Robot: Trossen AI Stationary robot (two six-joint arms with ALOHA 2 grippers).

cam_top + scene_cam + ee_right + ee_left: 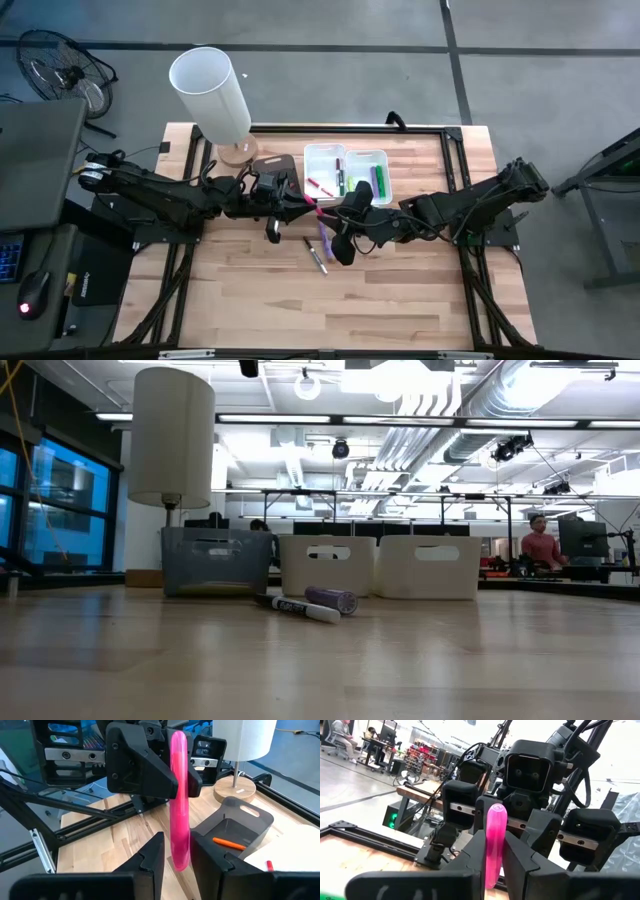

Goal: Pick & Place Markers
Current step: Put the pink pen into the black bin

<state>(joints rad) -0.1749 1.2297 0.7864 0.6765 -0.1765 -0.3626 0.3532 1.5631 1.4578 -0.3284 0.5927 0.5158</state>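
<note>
A pink marker (314, 206) hangs in the air over the table's middle, between my two grippers. My left gripper (298, 200) comes from the left and is shut on it. My right gripper (338, 212) comes from the right. Its fingers stand on either side of the marker's other end (181, 855), with a narrow gap showing beside one finger. A black-and-white marker (316, 256) and a purple marker (322, 238) lie flat on the wood below. More markers lie in two white bins (347, 172). My left gripper pinches the pink marker between its two fingers (492, 865), on the half toward the table's left (177, 775). The fingers come about level from the table's left and the marker slants across them, sticking out on both sides. It is lifted clear of the table.
A dark bin (275, 170) stands left of the white bins, with an orange marker (229, 843) inside. A white lamp (212, 95) stands at the far left on a wooden base. Bare wood fills the near half of the table (330, 310).
</note>
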